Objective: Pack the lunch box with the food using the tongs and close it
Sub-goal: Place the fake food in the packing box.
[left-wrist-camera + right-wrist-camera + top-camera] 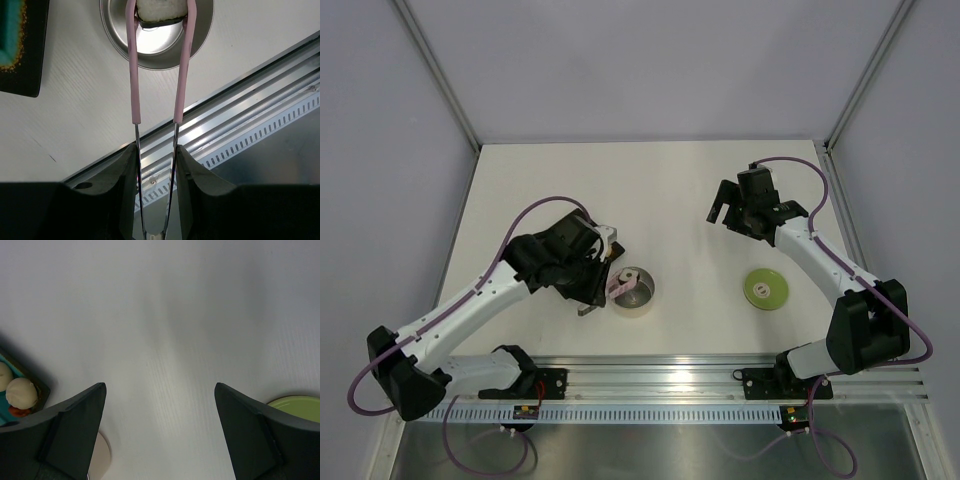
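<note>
left gripper clamps slim pink tongs | tips pinch grainy white cube | round shiny steel lunch box beneath | right gripper agape

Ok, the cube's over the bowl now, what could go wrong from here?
The white cube is pinched only at its sides by the tips of the tongs, which the left pincer squeezes. It could slip early or cling on release. Nothing steadies the lunch box, and the right pincer is open and well away, so a bump from the tongs could shove it, or the cube could bounce out.
</note>
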You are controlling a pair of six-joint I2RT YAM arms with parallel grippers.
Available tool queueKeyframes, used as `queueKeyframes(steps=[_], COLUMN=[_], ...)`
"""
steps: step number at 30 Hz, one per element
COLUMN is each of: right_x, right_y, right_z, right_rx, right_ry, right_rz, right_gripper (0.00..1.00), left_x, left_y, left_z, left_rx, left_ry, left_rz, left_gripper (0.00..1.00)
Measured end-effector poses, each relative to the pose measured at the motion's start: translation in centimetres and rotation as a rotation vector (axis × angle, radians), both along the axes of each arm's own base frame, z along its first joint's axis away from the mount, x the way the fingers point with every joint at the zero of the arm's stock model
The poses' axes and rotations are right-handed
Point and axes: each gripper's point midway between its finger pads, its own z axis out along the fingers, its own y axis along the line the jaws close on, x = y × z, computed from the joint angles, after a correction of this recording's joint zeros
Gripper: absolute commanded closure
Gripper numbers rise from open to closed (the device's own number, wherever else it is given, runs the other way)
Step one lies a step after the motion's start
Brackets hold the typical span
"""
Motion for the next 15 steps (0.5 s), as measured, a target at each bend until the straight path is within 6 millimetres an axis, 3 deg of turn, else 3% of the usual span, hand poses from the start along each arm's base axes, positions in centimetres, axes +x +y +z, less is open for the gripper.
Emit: queueKeyframes(steps=[2, 5, 11, 15], right_x=[0.0, 0.0, 0.0, 0.0], right_y=[0.0, 0.0, 0.0, 0.0], right_z=[0.0, 0.0, 0.0, 0.0], right_rx=[0.0, 0.0, 0.0, 0.0], right_ry=[0.0, 0.0, 0.0, -0.001], right_rz=[0.001, 0.0, 0.0, 0.0], right_gripper=[0.03, 0.03, 0.03, 0.03], left_x=[-0.1, -0.1, 0.2, 0.3], left_y=[0.0, 0.0, -0.4, -0.6], left_z=[-0.6, -1.2, -1.6, -1.6], left_rx=[0.014, 0.029, 0.032, 0.028], left_ry=[0.016, 0.033, 0.042, 0.042], left_rz=[-0.001, -0.002, -0.004, -0.007], left_gripper=[1.0, 0.92, 0.69, 0.68])
